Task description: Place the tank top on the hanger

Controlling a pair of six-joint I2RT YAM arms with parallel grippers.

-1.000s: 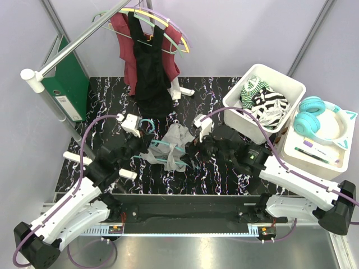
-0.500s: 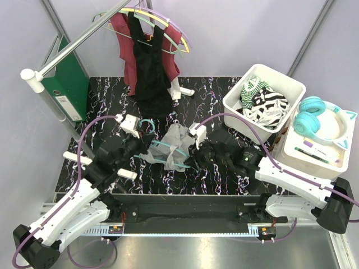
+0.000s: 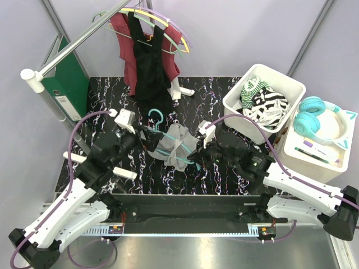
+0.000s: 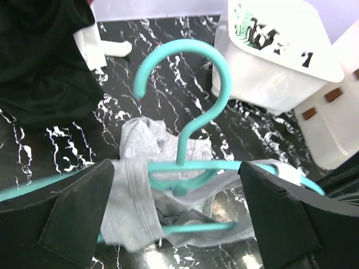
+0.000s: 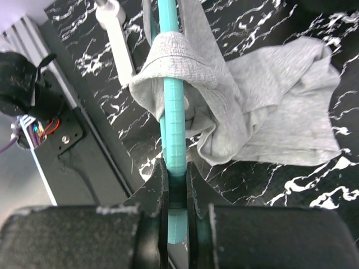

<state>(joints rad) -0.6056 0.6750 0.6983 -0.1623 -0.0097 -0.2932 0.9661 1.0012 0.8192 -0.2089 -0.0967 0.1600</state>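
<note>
Movement first: within the last second the hanger (image 4: 190,166) has swung round. It now runs slantwise between the two grippers, with its hook further back toward the hanging black top (image 3: 150,67). The tank top (image 3: 175,140) has come along with it and sits bunched around the hanger's middle, above the table (image 3: 219,92). I take that to mean the cloth is caught on the hanger but not yet dressed on it (neither shoulder looks properly seated).

The right wrist view adds what the overhead view cannot. The right gripper (image 5: 176,185) is pinched tight on the end of the teal bar, and a grey hem is looped fully round that bar just beyond the fingers.

The left wrist view shows the hook whole and free. The left gripper (image 3: 143,136) has its jaws spread wide, one on either side of the hanger, clamping nothing that I can see.
</note>
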